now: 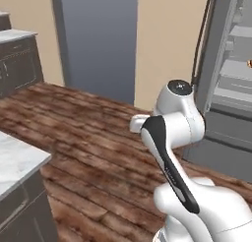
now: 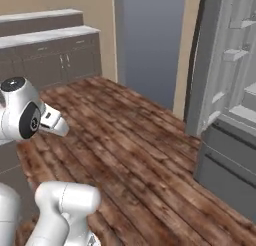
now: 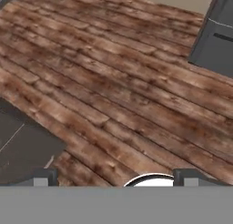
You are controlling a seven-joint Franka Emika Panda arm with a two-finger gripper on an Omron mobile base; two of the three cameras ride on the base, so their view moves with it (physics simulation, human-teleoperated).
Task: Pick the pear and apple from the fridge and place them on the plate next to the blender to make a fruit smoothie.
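Already the fridge [image 1: 231, 83] stands open at the right, its pale shelves bared, and a tiny orange speck at the outer edge of one shelf may be fruit, though I cannot tell which. Neither pear nor apple looks fetched, so by my reckoning nearly the whole task remains. Well short of the fridge, the fingers [image 3: 45, 176] hang spread wide and empty over the plank floor [image 3: 113, 82].
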